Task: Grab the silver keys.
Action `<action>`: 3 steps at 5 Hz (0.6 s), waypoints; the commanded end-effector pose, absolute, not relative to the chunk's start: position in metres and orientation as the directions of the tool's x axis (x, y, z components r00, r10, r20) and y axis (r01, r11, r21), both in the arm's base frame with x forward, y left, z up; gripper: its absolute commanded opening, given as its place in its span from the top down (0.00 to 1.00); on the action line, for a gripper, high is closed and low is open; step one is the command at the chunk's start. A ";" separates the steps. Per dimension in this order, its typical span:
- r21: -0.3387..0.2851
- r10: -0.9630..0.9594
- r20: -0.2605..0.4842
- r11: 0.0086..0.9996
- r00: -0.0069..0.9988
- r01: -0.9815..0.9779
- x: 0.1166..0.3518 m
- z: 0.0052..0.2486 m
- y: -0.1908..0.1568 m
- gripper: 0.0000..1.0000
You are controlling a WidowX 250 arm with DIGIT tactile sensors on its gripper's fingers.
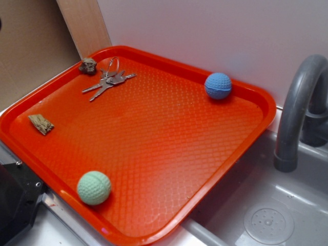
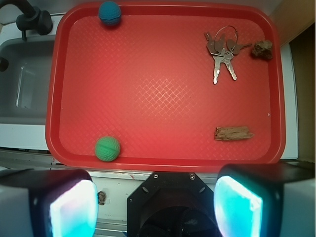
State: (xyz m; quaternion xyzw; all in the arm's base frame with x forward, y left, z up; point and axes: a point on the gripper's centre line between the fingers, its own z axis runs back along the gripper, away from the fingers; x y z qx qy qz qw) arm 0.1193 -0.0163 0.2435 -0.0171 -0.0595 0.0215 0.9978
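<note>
**Metal keys, thin and flat on the tray**

Steel and light, the silver keys (image 2: 223, 52) look stiff but loose on their wire ring, lying flat in a far corner of the red tray (image 2: 148, 162), just beside a brown rock (image 2: 262, 49). We judge the bunched heads the best hold. Our gripper (image 2: 155, 202) hangs open, well apart from them.

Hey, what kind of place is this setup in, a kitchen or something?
Probably a toy or mock kitchen sink counter. A grey faucet arches over a grey basin with a drain, and an orange tray rests partly over it, holding silver keys, two golf balls and small scraps.
</note>
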 end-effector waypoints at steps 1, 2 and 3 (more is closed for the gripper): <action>-0.037 0.045 0.118 0.998 0.992 -0.041 0.119 0.244 -0.016 0.00; 0.050 0.204 0.192 0.975 0.960 -0.217 0.165 0.234 -0.006 0.00; 0.067 0.360 0.281 0.917 0.890 -0.392 0.201 0.228 0.018 0.00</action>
